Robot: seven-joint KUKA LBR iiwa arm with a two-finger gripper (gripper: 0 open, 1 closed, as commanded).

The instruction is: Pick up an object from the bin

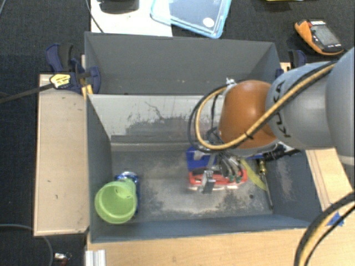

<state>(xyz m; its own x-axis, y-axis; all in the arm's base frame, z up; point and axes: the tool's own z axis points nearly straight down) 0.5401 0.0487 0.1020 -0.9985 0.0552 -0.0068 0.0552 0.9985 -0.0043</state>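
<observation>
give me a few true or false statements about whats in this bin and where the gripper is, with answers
1. A green cup lies in the bin's near left corner. True.
2. The gripper is over the green cup. False: it is down over a red thing near the middle of the bin floor, well to the right of the cup.
3. A small blue thing lies right beside the green cup, on its far side. True.
4. The arm reaches in from the view's left. False: it comes in from the right.
5. A blue block lies just behind the red thing. True.
</observation>
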